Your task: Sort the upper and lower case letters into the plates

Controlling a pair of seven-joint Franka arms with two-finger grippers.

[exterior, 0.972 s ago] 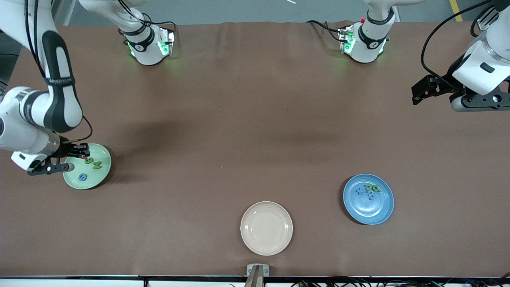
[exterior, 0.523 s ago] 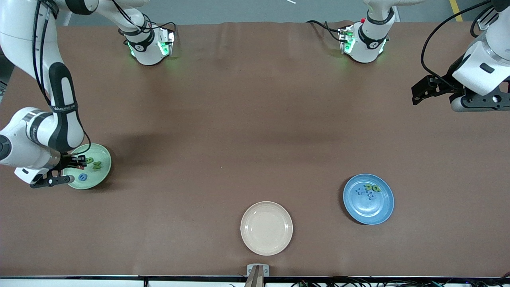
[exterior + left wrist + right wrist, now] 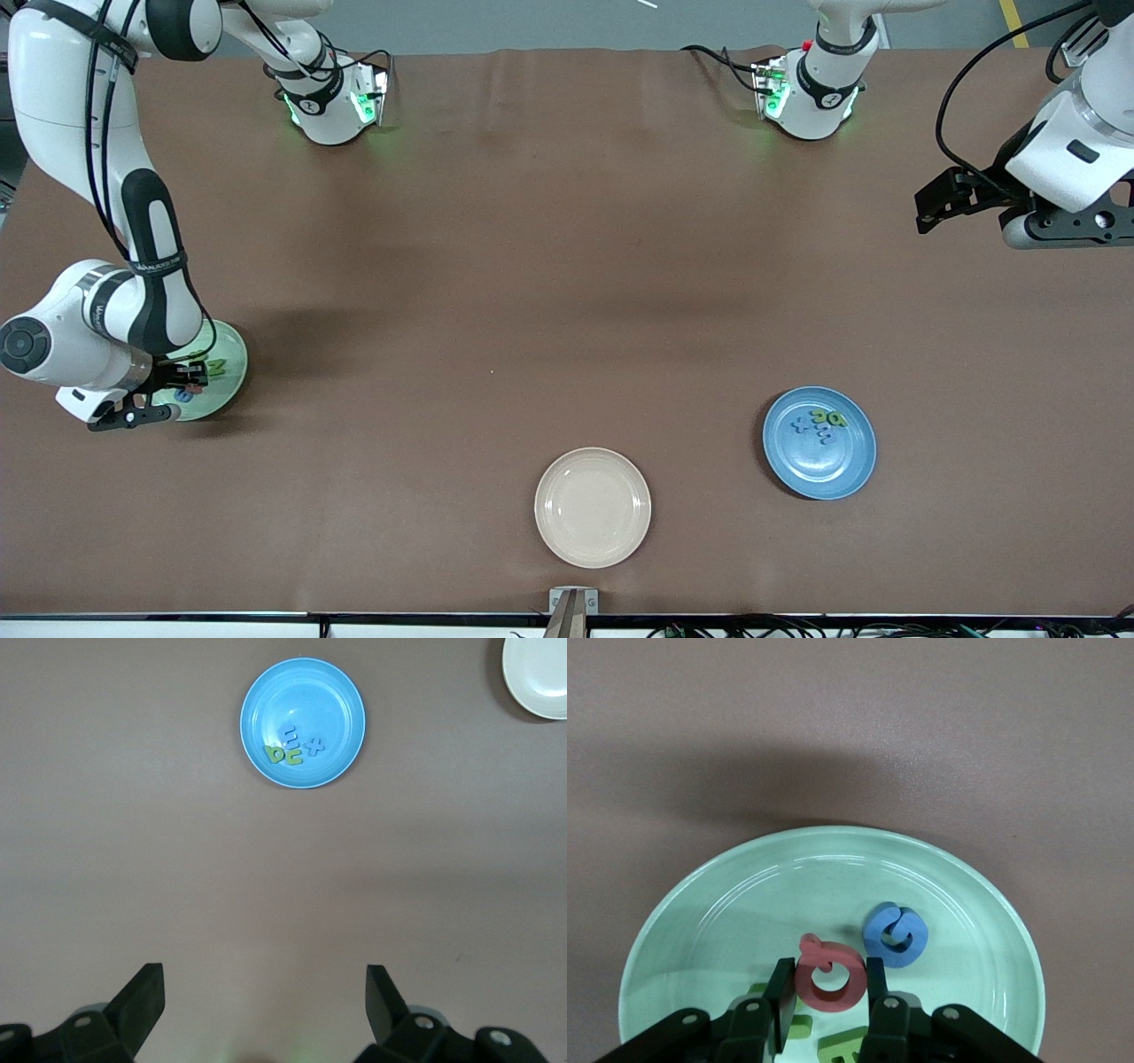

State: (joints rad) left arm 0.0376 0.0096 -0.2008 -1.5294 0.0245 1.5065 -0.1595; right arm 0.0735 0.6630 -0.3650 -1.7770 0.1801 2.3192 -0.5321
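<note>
The round, shallow pale green plate [image 3: 833, 904] is sitting at the right arm's end of the brown tabletop [image 3: 567, 266], and the right hand [image 3: 826, 992] is hanging low over it, clenched on a small chunky red toy letter [image 3: 830, 973] with a ring shape. Beside that red piece a blue ring-shaped toy letter [image 3: 896, 935] is lying flat on the plate's floor, and parts of two green toy letters [image 3: 849, 1043] are showing under the hand's fingers. The round medium blue plate [image 3: 819, 442] is resting toward the left arm's end of the tabletop, holding a tight cluster of four small letters [image 3: 292, 748], some green and some blue, which are touching or nearly touching one another. A cream-white round plate [image 3: 593, 507] is lying between the two coloured plates, nearer to the front camera than either. The left hand [image 3: 266, 1001] is waiting high over bare tabletop with its fingers spread wide and nothing between them.
</note>
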